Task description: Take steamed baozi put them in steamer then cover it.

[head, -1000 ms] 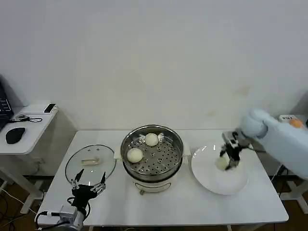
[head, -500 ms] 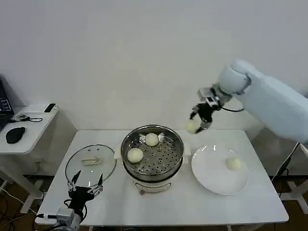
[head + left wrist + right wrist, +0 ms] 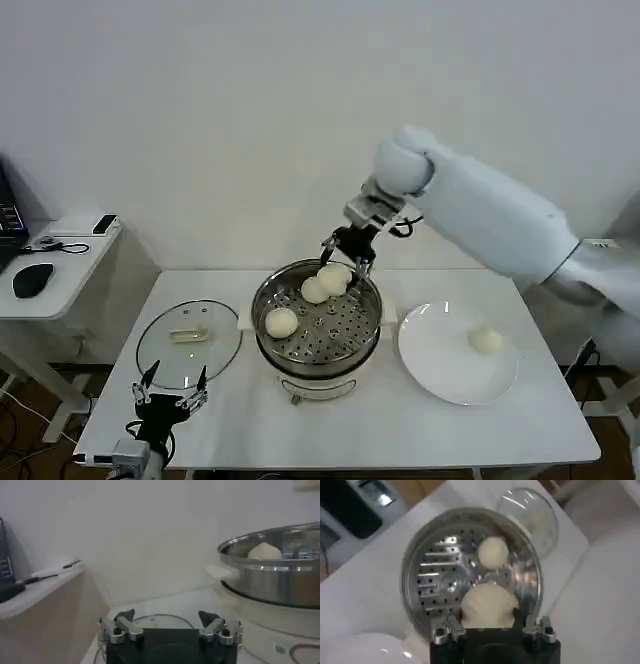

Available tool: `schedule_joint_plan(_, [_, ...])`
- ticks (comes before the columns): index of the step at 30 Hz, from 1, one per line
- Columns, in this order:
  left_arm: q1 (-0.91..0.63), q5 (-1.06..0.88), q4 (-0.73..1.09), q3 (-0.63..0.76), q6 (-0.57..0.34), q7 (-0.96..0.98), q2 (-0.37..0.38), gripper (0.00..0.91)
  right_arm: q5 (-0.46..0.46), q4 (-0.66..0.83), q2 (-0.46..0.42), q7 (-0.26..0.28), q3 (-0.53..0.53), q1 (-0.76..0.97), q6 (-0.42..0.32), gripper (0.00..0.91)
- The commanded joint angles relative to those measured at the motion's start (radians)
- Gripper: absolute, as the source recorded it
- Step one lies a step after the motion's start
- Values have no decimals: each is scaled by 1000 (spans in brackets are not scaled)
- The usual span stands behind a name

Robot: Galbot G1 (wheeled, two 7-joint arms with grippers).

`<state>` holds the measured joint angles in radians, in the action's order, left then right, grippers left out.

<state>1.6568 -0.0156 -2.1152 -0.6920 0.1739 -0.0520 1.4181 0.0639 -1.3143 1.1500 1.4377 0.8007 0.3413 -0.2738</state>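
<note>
While the left gripper (image 3: 168,392) waits low at the near edge of the table (image 3: 520,425) with its fingers spread wide and nothing between them, the right gripper (image 3: 345,257) hangs over the far rim of the steamer (image 3: 368,305), pinching a steamed baozi (image 3: 333,280) between its fingers. From the right wrist, that bun (image 3: 488,606) sits snug between the two fingertips, directly above the perforated tray (image 3: 436,582).

Two more buns rest on the tray — one (image 3: 281,322) toward the left side, another (image 3: 314,290) near the back, just beside the held one. A fourth bun (image 3: 486,340) lies on the white plate (image 3: 440,375) to the right of the steamer, well apart from the gripper.

The glass lid (image 3: 188,338) lies flat on the table to the left of the steamer, just beyond the left gripper's fingertips. From the left wrist, the steamer's shiny rim (image 3: 270,562) rises close by, with one bun (image 3: 264,552) peeking above it.
</note>
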Motion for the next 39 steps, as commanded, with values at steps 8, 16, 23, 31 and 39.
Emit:
schedule_joint_plan(8, [21, -5, -45, -13, -1, 0, 33, 907, 150, -119, 11, -30, 74, -86, -180, 705])
schedule_joint_plan(16, [19, -5, -42, -7, -2, 2, 35, 907, 175, -130, 28, -42, 90, -93, -170, 705])
schedule_joint_plan(23, [16, -5, -36, -2, -4, 3, 36, 907, 190, -96, 44, -51, 97, -112, -171, 715])
schedule_joint_plan(31, [14, -4, -37, -5, -2, 0, 30, 907, 172, -115, 48, -53, 97, -125, -156, 715])
schedule_joint_plan(39, [13, -4, -36, -6, -3, 0, 27, 907, 188, -100, 59, -63, 100, -124, -157, 907])
